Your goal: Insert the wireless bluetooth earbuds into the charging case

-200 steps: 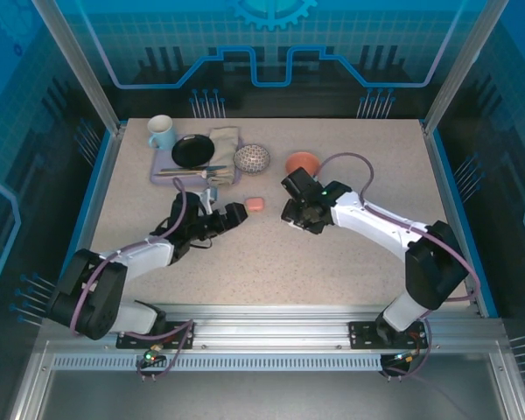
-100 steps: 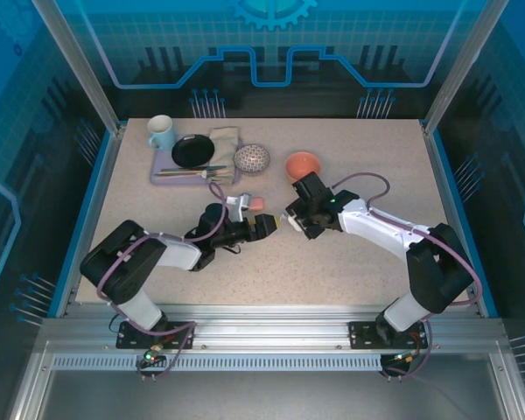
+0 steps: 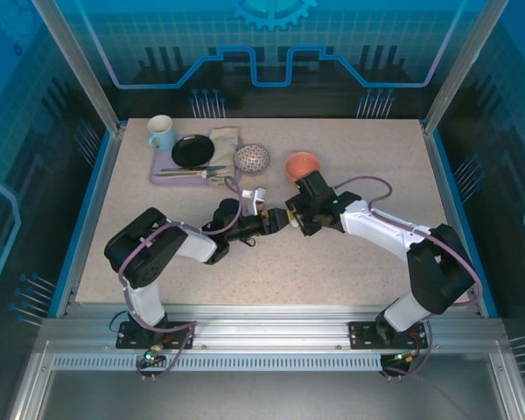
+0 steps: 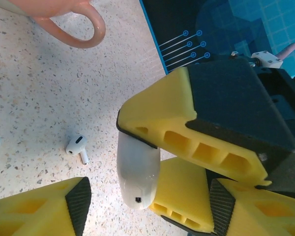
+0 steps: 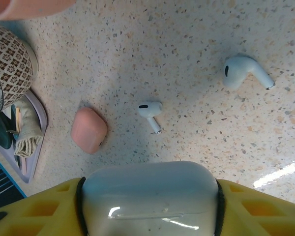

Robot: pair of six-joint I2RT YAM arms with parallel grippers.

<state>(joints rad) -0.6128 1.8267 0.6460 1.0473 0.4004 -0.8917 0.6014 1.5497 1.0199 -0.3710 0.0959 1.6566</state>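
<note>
right gripper (image 3: pixel 291 218) clamps the glossy white charging case (image 5: pixel 150 189); left gripper (image 3: pixel 274 224) gapes empty around it. white earbud (image 5: pixel 150 111) beyond the fingertips: likely featherlight, slick; pinch across its head.

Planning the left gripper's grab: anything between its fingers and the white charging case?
Nothing visible on one side; on the other, a finger of the right gripper clamping the white charging case lies between case and a pad of the left gripper.

Speckled beige tabletop (image 3: pixel 350 271); translucent blue wall panels (image 3: pixel 271 44) with grid and circuit lines surround it. A silver metal rail (image 3: pixel 271 325) lines the near edge.
</note>
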